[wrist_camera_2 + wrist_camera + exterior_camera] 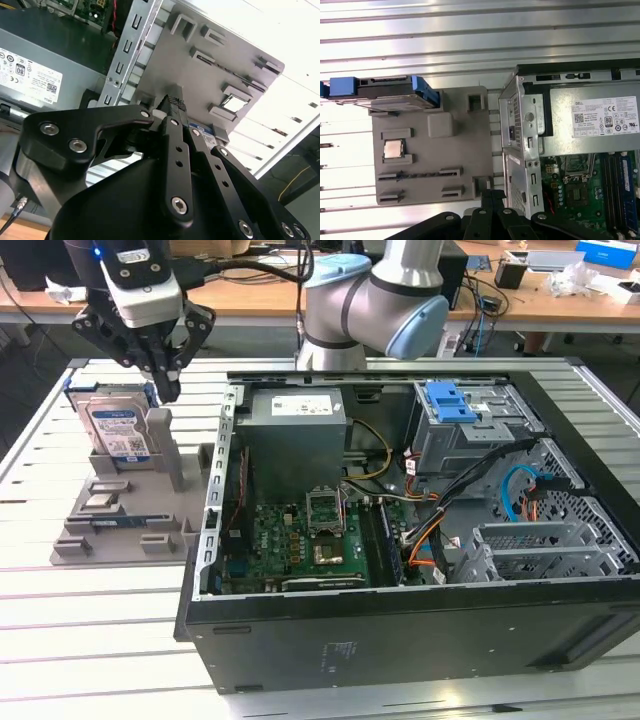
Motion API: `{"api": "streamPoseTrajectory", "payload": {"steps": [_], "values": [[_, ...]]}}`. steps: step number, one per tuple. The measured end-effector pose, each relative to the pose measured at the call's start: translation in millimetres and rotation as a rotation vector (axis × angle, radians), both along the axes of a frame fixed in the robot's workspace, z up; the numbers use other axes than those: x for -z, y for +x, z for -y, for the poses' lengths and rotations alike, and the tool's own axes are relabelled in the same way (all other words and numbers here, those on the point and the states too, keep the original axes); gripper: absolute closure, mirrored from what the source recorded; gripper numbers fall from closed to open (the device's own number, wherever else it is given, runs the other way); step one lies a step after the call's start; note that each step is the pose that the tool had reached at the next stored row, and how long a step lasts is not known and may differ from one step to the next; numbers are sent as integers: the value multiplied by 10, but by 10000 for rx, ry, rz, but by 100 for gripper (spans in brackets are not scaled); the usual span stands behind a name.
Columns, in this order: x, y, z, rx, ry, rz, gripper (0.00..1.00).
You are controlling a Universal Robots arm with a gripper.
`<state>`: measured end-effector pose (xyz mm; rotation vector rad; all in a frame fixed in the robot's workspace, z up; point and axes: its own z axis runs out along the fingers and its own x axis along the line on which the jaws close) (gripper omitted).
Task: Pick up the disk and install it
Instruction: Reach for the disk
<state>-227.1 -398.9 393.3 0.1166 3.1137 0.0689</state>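
The disk stands upright in a slot at the far end of a grey holder, on the exterior view's left. It is silver-grey with a white and blue label and blue rails. My gripper hangs just above the holder, beside the disk's upper corner on the exterior view's right, shut and holding nothing. In the first wrist view the disk shows edge-on at the holder's end, away from the gripper. In the second wrist view the gripper tips meet over the holder.
An open computer case lies beside the holder, with a grey power supply, a motherboard and a metal drive cage topped by a blue bracket. A small square chip sits in the holder. A slatted metal table carries everything.
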Motion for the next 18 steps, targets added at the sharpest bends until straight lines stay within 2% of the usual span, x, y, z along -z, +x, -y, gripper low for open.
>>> {"api": "streamPoseTrajectory", "payload": {"steps": [13, 18], "values": [[0, -382, 0, 0, 0, 0, 89], [0, -486, -1, 1, 0, 0, 89]]}}
